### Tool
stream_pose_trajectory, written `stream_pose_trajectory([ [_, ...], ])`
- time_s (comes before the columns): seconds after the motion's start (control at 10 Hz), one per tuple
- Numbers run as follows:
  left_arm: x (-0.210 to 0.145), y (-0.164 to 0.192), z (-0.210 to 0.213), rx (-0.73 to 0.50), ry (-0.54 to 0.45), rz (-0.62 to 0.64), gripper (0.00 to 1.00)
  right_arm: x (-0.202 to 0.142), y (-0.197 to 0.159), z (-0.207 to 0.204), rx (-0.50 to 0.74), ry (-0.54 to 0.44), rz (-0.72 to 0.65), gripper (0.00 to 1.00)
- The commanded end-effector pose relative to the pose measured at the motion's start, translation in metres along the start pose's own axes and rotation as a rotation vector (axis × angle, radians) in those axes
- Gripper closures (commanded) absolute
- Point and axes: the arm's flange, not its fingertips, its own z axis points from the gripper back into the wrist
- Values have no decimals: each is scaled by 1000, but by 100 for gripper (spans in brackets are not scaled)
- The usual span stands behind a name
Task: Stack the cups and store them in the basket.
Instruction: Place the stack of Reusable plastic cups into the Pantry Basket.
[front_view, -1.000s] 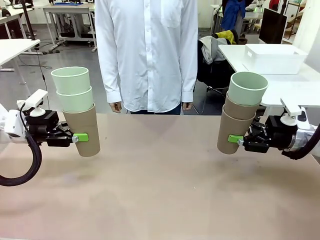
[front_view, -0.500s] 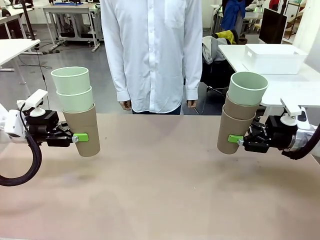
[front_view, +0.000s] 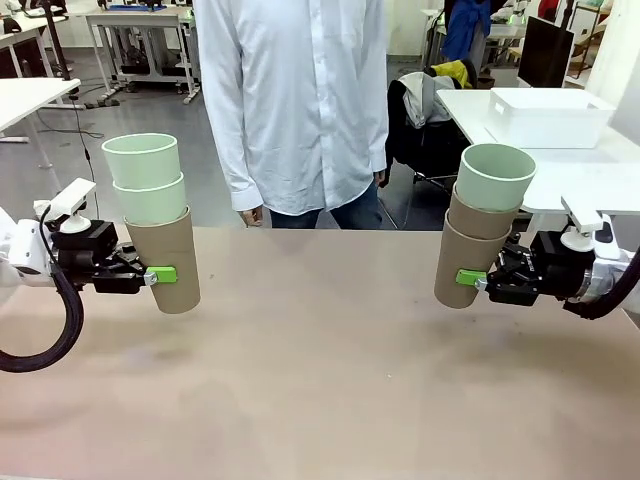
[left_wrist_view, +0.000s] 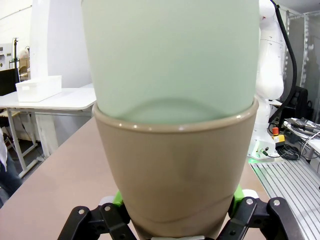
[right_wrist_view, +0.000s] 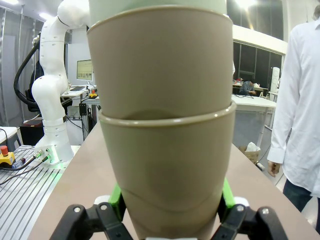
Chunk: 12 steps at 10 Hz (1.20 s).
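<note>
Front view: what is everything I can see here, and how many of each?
Left stack: three cups, two mint in one brown, held above the table's left side.
Right stack: three cups, one mint in two brown, held above the right side.
Table: one, tan, foreground.
Basket: one, white, on a white table behind, right.
Person: one, white shirt, far side.
Left gripper: black, green pads, shut on its brown cup.
Right gripper: same, shut on the bottom cup.

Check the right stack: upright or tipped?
Slightly tipped, mouth up: the right stack, gripped low by the right gripper, leans its top toward that arm.
</note>
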Motion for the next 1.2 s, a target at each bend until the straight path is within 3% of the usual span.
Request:
stream_pose_trajectory([
  [0.0,5,0,0,-4,-6,-8,15,4,0,0,-1,-10,11,13],
  [1.1,5,0,0,-4,-6,-8,15,4,0,0,-1,-10,11,13],
])
